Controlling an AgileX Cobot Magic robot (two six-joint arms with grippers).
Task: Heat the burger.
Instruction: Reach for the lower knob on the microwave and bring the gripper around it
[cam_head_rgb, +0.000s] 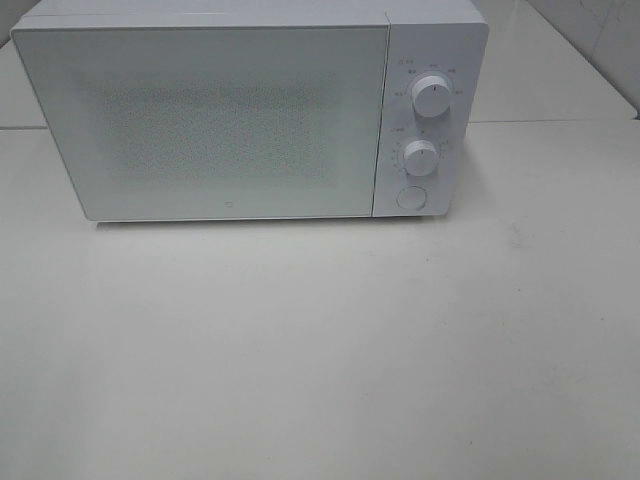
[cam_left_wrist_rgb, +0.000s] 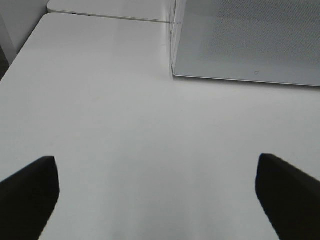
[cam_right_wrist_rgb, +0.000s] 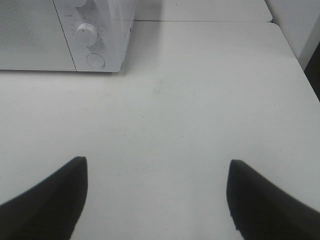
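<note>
White microwave (cam_head_rgb: 200, 120): door shut, 12 o'clock on table (cam_head_rgb: 320, 350).
Burger: unseen; place and heading cannot be told.
Left gripper (cam_left_wrist_rgb: 157, 197): fingers released, empty.
Right gripper (cam_right_wrist_rgb: 155, 197): fingers released, empty.
Open room: table, 3 through 6 to 9 o'clock.

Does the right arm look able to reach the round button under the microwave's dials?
Probably yes: the right gripper is open and empty, and only bare table lies between it and the round button on the microwave.

microwave (cam_head_rgb: 200, 120) on table (cam_head_rgb: 320, 350), dials (cam_head_rgb: 431, 97) right
</note>
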